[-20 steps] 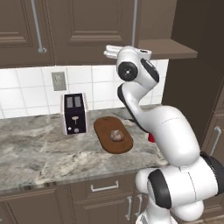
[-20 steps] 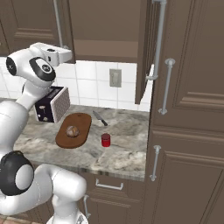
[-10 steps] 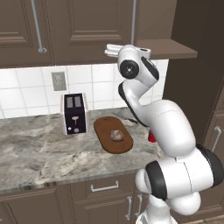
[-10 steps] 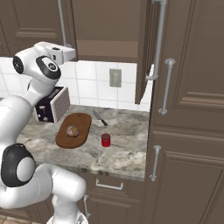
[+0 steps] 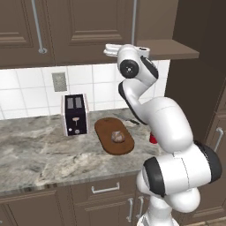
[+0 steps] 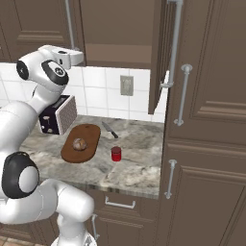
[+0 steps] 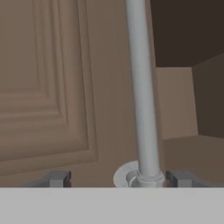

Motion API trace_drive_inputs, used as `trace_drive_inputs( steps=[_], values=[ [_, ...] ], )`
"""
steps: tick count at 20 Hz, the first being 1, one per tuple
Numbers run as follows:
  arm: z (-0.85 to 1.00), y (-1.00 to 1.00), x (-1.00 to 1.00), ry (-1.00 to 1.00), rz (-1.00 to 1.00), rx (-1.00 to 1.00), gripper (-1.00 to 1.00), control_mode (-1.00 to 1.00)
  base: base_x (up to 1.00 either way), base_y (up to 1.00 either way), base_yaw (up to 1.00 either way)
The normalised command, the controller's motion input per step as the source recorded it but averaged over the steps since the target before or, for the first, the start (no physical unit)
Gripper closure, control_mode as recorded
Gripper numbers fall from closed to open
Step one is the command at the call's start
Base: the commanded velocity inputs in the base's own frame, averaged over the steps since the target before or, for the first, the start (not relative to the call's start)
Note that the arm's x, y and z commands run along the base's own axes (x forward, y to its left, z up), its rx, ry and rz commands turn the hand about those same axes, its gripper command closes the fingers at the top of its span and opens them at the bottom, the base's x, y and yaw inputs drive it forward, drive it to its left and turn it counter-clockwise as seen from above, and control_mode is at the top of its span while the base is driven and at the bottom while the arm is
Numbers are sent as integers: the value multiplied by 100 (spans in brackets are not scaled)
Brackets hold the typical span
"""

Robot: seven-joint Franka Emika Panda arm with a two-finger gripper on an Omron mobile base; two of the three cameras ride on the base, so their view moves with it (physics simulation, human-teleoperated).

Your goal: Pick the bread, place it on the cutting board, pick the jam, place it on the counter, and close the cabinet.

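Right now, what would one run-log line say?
round tan bread: on oval wooden board | red jam jar: on counter | gripper: open, at cabinet handle

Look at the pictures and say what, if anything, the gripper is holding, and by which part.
Nothing is held. The gripper is open, its fingertips standing apart on either side of the cabinet door's silver handle, near its lower mount, without clamping it.

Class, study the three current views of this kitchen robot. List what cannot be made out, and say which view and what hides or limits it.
1. Jam, left base view: mostly hidden behind the arm.
2. Gripper, hand view: just the fingertips rise at the bottom edge, apart, beside the cabinet handle; contact unclear.
3. Bread on the cutting board: too small for surface detail.
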Motion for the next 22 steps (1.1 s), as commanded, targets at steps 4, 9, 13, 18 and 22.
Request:
trace_drive_inputs(
  steps=[4, 9, 13, 18, 22],
  values=[
    [0, 0, 20, 0, 0, 0, -100, -100, 0, 0, 0],
    [0, 0, 7, 0, 0, 0, -100, -100, 0, 0, 0],
    [0, 0, 0, 0, 0, 0, -100, -100, 0, 0, 0],
    [0, -2, 0, 0, 0, 0, -100, -100, 0, 0, 0],
    [0, -4, 0, 0, 0, 0, -100, -100, 0, 0, 0]
  ],
)
